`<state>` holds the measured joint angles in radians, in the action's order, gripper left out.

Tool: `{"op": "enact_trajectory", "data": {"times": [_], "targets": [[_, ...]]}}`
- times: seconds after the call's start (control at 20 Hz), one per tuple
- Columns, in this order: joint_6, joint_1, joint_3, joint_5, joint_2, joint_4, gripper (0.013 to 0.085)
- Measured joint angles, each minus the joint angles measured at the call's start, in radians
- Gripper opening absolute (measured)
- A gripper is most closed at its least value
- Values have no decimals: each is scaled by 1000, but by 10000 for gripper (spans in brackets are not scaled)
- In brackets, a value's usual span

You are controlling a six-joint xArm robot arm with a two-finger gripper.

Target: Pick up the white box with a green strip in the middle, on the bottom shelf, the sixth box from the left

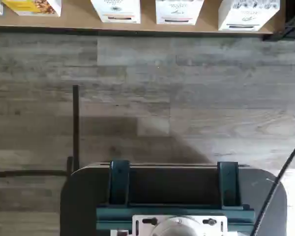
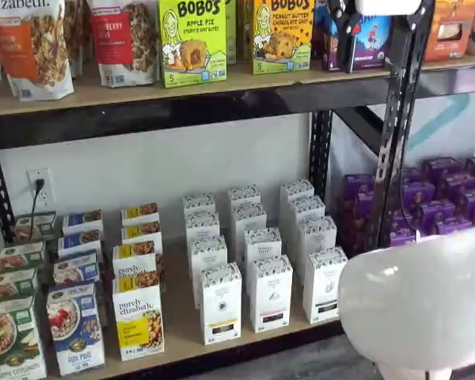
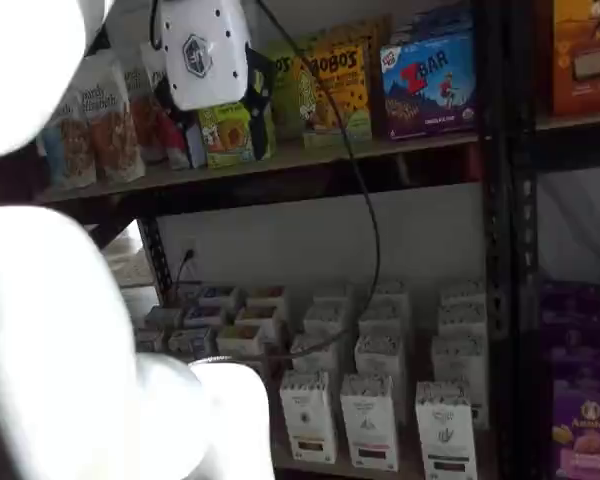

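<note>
– Where is the hand [image 3: 252, 95]?

– High up, level with the upper shelf. Its black fingers are blurred, but I can tell they are parted.

– And the tall narrow white carton with a greenish band [image 2: 324, 285]?

– Well below the hand, upright, rightmost in the front row on the pale wooden bottom shelf [image 2: 182, 336]. I'd judge the hand must descend, then reach forward.

The tall narrow white carton with a thin greenish band [image 2: 324, 285] stands at the front of the rightmost row on the pale wood bottom shelf [image 2: 180, 326], with similar cartons lined up behind it. A second white carton [image 2: 270, 293] stands just to its left. Purple boxes [image 2: 443, 198] sit to the right, beyond the black perforated upright [image 2: 392, 142].
</note>
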<state>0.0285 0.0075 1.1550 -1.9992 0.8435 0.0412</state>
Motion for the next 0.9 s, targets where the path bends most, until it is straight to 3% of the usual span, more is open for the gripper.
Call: {"op": "enact_trajectory", "data": {"times": [0.1,0.2,0.35,0.55,0.9], "targets": [[-27,-60,11,-27,-15,65,850],[-39,-77,4,-18,-9,85,850],[-40,-68,-12,1,-6,68,850],[-16,-14,-77,74,16,1,850],[-47,-41,-243,249,72,-11,850]]}}
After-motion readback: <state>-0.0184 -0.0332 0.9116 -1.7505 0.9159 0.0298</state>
